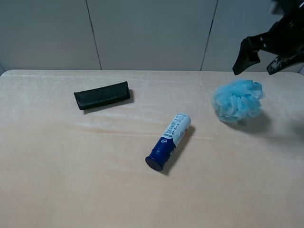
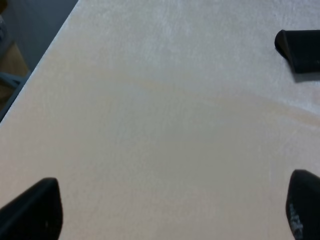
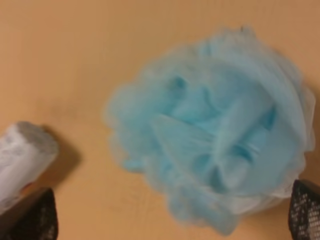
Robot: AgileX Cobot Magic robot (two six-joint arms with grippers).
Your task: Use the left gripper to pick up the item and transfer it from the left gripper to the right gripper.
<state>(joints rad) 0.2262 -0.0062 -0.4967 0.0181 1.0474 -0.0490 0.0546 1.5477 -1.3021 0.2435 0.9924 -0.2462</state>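
The light blue mesh pouf lies on the table at the right. It fills the right wrist view. My right gripper hangs open above and behind the pouf, apart from it and empty. In its wrist view the right gripper shows only two fingertips at the frame's corners, spread wide on either side of the pouf. My left gripper is open and empty over bare table. It is out of the exterior high view.
A blue-and-white tube lies in the middle of the table; its white end shows in the right wrist view. A black flat case lies at the back left, its end visible in the left wrist view. The table's edge is near the left gripper.
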